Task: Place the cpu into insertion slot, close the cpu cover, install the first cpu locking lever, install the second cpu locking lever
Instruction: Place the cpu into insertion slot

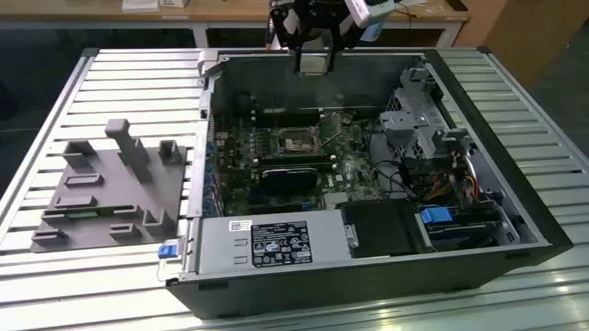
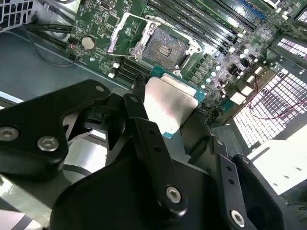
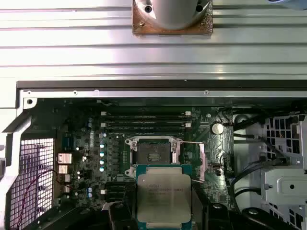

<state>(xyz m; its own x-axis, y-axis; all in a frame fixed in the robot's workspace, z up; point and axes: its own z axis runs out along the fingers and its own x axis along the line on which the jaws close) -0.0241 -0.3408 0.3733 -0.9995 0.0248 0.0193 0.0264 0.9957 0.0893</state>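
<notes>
Chip (image 3: 164, 199) clamped in tool (image 2: 169, 112), held above computer case (image 1: 322, 286); socket (image 3: 154, 154) empty, cover (image 2: 116, 33) seemingly swung open; seating, closing, latching all outstanding.

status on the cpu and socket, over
Gripper shut on small flat square silver-topped cpu, held above green circuit board. Black-rimmed square insertion slot empty, uncovered. Nothing in the way.

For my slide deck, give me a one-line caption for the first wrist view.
Gripper holds the small square silver-topped cpu above the green circuit board, whose black-rimmed square insertion slot lies uncovered.
</notes>
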